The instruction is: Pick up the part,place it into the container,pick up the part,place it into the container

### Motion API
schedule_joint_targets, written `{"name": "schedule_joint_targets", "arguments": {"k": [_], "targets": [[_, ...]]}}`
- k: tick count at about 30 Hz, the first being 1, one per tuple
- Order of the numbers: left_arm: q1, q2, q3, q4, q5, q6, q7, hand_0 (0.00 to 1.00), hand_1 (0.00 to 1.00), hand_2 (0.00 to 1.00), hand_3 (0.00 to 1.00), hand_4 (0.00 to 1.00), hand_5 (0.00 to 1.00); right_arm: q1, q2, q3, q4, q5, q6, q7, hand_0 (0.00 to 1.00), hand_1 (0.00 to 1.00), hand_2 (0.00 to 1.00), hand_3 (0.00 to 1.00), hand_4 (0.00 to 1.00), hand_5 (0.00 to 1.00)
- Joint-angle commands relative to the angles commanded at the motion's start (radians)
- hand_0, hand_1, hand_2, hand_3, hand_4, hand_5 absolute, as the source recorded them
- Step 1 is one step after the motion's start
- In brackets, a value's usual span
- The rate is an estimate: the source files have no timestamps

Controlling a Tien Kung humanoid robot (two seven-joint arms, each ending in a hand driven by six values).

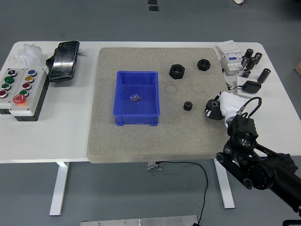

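Black right arm bent over table edge, hand (217, 109) beside gear (188, 106)

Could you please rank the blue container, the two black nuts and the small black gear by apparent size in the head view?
1. Blue container
2. Left nut and right nut, the left slightly larger, though nearly alike
3. Small gear

Right hand (217, 109) low over the table's right side, fingers curled.
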Motion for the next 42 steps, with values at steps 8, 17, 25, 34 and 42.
{"name": "schedule_joint_targets", "arguments": {"k": [8,17,25,34,42], "targets": [[-0.002,0.001,0.003,0.000,0.001,-0.001,-0.001,0.685,0.692,0.692,0.795,0.805,0.407,0.104,0.033,-0.129,0.099,-0.025,-0.038,0.000,0.230,0.424,0.216,0.472,0.264,0.057],[-0.003,-0.003,0.008,0.000,0.000,-0.001,0.003,0.685,0.691,0.692,0.794,0.804,0.407,0.221,0.128,-0.329,0.076,0.052,-0.160,0.000,0.292,0.614,0.634,0.608,0.297,0.085],[-0.003,-0.004,0.006,0.000,0.002,0.001,0.003,0.684,0.691,0.692,0.795,0.804,0.410,0.237,0.161,-0.423,-0.002,0.124,-0.098,0.000,0.362,0.749,0.805,0.703,0.424,0.267],[-0.007,-0.005,0.016,0.000,0.001,0.002,-0.006,0.683,0.691,0.691,0.794,0.805,0.412,0.230,0.157,-0.388,0.007,0.141,-0.209,0.000,0.374,0.756,0.820,0.745,0.583,0.312],[-0.007,-0.006,0.022,0.000,-0.001,0.004,-0.012,0.680,0.689,0.688,0.791,0.804,0.414,0.219,0.149,-0.346,0.003,0.192,-0.238,0.000,0.373,0.758,0.825,0.818,0.776,0.389]]}}
